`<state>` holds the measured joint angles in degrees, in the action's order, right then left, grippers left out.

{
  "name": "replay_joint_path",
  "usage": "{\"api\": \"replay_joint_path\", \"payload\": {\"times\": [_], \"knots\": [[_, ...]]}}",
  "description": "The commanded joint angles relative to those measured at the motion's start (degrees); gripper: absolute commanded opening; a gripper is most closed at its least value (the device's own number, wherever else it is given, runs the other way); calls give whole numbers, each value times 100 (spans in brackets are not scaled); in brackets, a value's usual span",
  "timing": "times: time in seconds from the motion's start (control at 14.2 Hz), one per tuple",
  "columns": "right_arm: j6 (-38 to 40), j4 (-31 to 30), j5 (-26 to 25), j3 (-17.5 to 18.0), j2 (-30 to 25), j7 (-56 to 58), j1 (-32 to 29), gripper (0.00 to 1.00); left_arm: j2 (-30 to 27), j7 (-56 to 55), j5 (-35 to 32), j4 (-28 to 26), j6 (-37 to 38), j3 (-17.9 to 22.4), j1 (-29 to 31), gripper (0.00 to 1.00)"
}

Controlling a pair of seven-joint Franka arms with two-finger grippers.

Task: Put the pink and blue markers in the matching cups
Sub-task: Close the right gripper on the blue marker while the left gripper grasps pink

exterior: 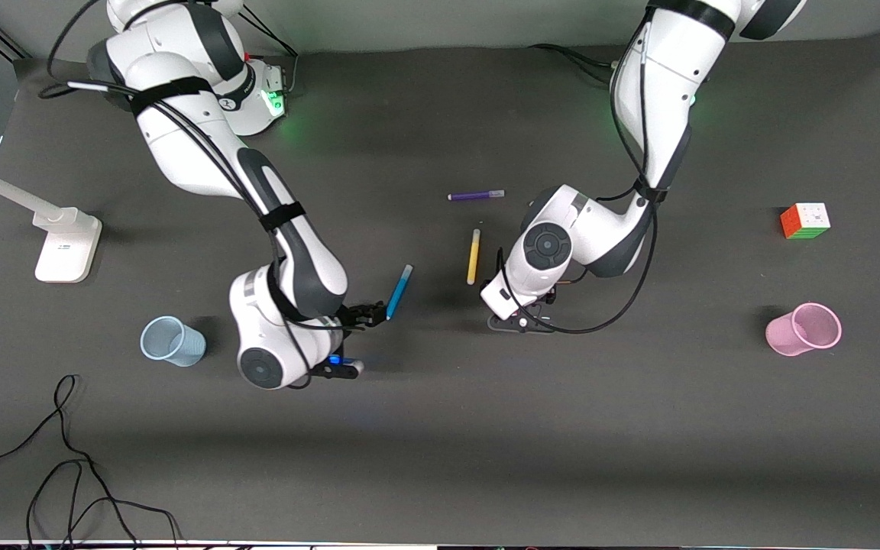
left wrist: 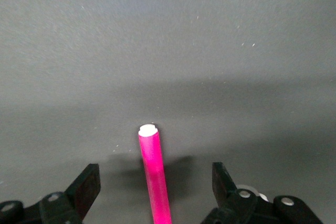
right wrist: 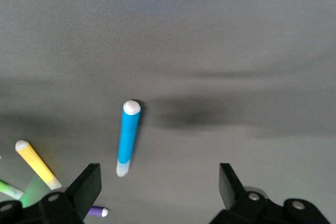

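Hiding pink marker [left wrist: 152, 177], left jaws astride it; right jaws at blue marker [exterior: 399, 291]

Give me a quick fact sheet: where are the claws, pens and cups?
Left claw: open, down around the pink marker, not gripping
Right claw: open, low by the blue marker lying on the table
Blue cup: right arm's end, no marker in it
Pink cup: left arm's end, no marker in it
Extras: yellow pen, purple pen, cube

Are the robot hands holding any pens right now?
No. Both are open: the left gripper straddles the slim magenta-pink marker, the right gripper sits by the bright blue marker, neither touching.
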<state>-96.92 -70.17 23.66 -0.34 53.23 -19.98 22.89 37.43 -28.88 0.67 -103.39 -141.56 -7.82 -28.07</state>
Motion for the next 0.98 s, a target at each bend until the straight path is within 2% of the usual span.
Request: {"api": "replay_joint_path", "payload": {"times": [0.0, 0.21, 0.35, 0.49, 0.56, 0.63, 0.7, 0.77, 0.91], "knots": [[-115, 347, 104, 25, 311, -392, 93, 99, -175, 85, -23, -488, -390, -17, -76, 93], [-397, 355, 104, 165, 390, -709, 119, 99, -227, 85, -23, -559, -320, -17, -102, 92], [-563, 355, 104, 183, 495, -893, 145, 99, -228, 76, -23, -550, -320, -17, -102, 84], [-722, 338, 69, 184, 601, -1139, 365, 94, -228, 84, -23, -550, -320, -26, -102, 59], [-723, 329, 60, 184, 627, -1175, 365, 86, -219, 85, -23, -550, -329, -26, -102, 45], [-714, 329, 51, 175, 627, -1201, 365, 62, -210, 85, -23, -550, -329, -26, -102, 29], [-653, 329, 51, 166, 619, -1219, 348, 16, -210, 93, -23, -550, -329, -26, -102, 11], [-591, 338, 60, 166, 619, -1219, 304, 0, -210, 128, -23, -550, -346, -26, -102, 0], [-503, 346, 60, 140, 601, -1210, 286, 0, -210, 295, -23, -550, -399, -17, -93, 0]]}}
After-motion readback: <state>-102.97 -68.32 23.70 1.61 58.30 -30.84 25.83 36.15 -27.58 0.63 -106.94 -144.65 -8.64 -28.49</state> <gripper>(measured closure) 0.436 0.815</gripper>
